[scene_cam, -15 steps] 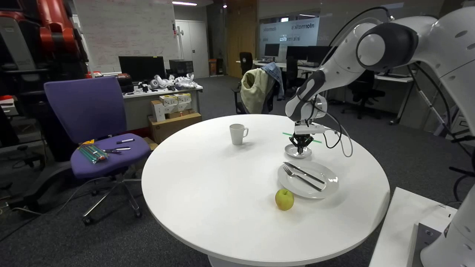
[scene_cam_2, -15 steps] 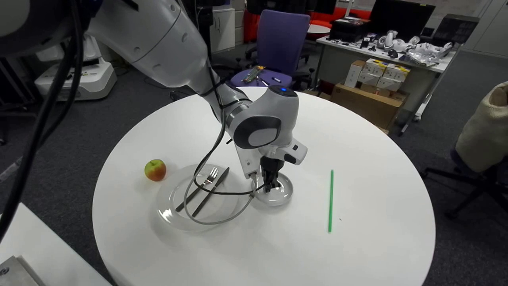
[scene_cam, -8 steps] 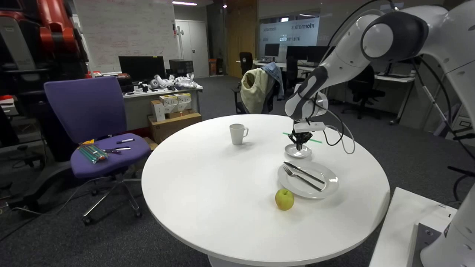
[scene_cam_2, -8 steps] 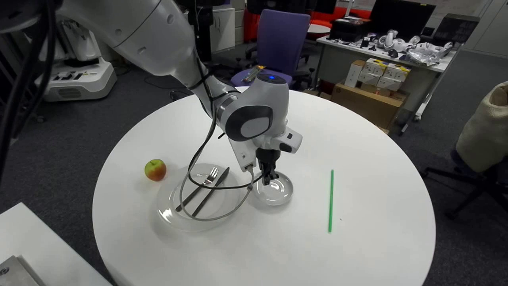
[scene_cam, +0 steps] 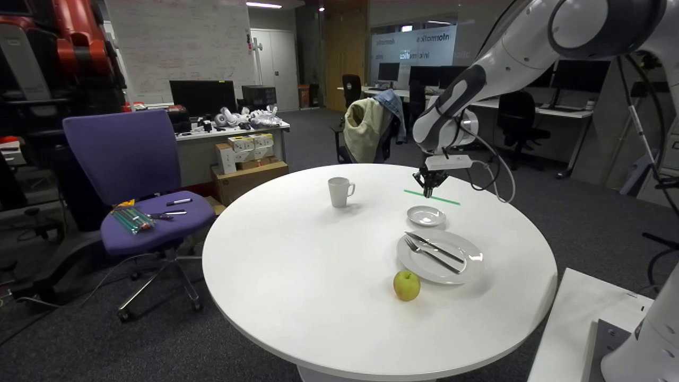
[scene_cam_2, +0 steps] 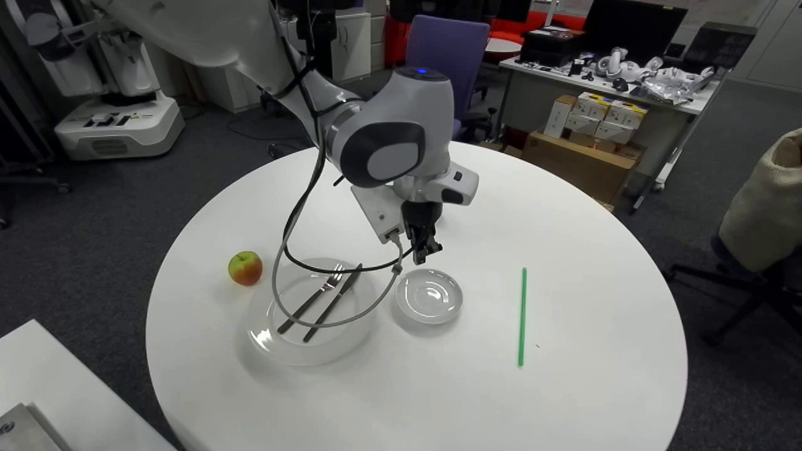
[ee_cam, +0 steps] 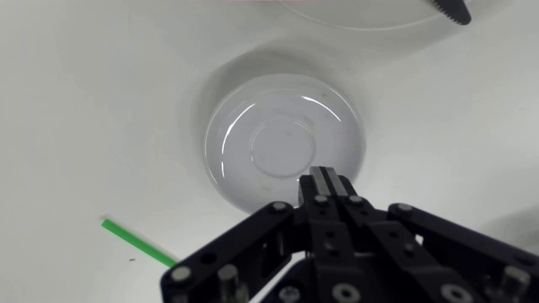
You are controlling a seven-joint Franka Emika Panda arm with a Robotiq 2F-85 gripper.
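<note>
The white saucer (ee_cam: 283, 147) lies below the hand (ee_cam: 323, 169), apart.

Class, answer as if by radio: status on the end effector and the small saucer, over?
End effector shut, holding nothing. Saucer flat on table, untouched. Nothing seen between them; large plate and green stick nearby.

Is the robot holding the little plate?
No, the gripper is shut and clear of the little plate, which lies flat on the table.
</note>
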